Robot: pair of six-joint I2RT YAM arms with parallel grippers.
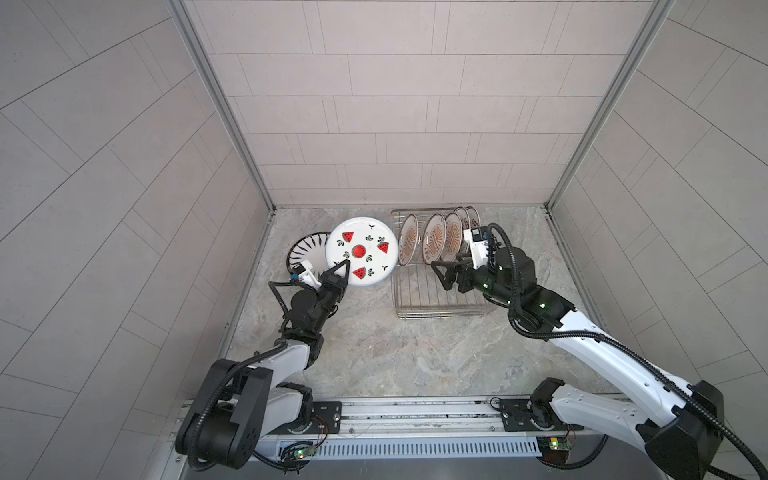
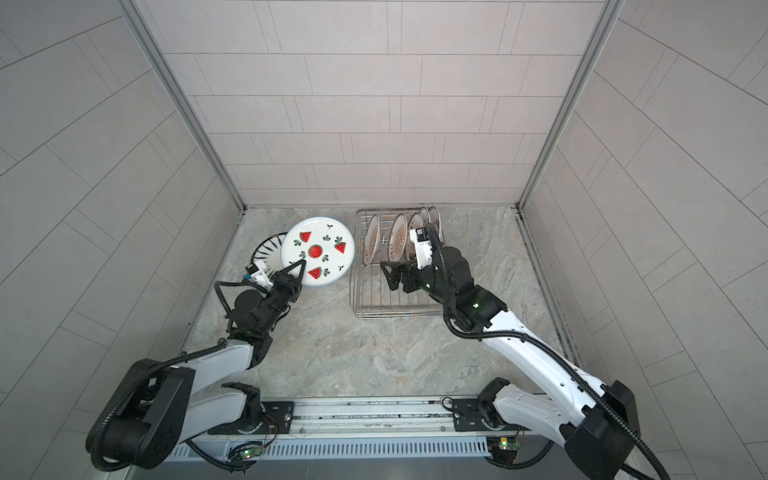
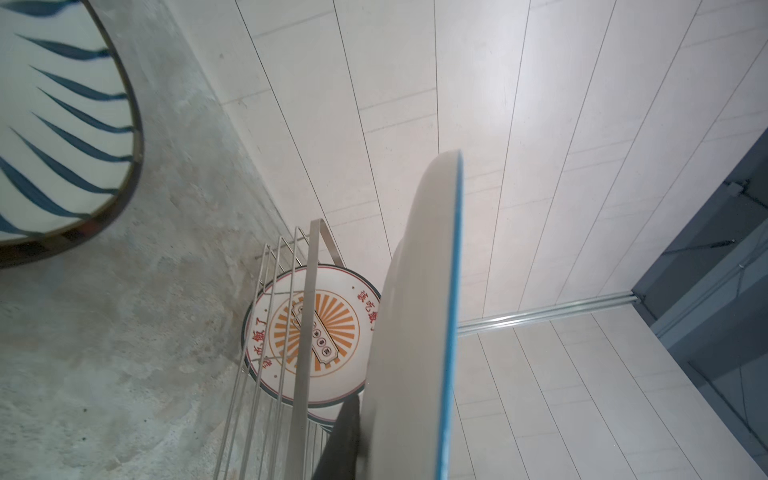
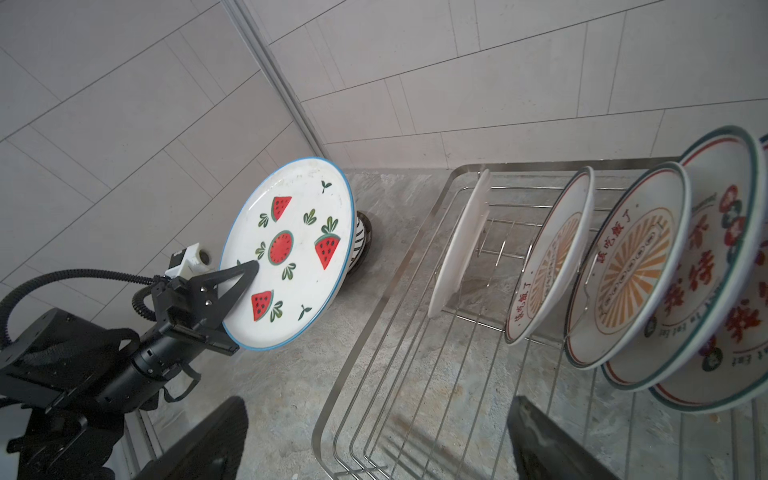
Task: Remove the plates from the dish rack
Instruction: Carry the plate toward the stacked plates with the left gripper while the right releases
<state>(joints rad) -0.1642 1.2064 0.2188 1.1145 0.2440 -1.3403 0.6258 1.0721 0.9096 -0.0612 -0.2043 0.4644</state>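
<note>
Left gripper [image 1: 343,268] pinches the watermelon plate [image 1: 359,249] by its near rim. Right gripper [image 1: 439,275], spread, hovers over the rack [image 1: 415,300], plates [image 1: 434,237] just beyond. Only the left wrist view shows the held plate's underside.

Dish rack [image 1: 419,299] sits at one o'clock on the counter [image 1: 374,353], plates [image 1: 434,239] upright inside; raised plate [image 1: 359,253] overlaps flat plate [image 1: 301,251] at eleven.

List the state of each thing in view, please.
watermelon plate: held tilted, out of the rack.
blue-stroke plate: flat on the table.
dish rack: holds five plates, standing on edge.
left gripper: shut on the watermelon plate.
right gripper: open, empty, over the dish rack.
</note>
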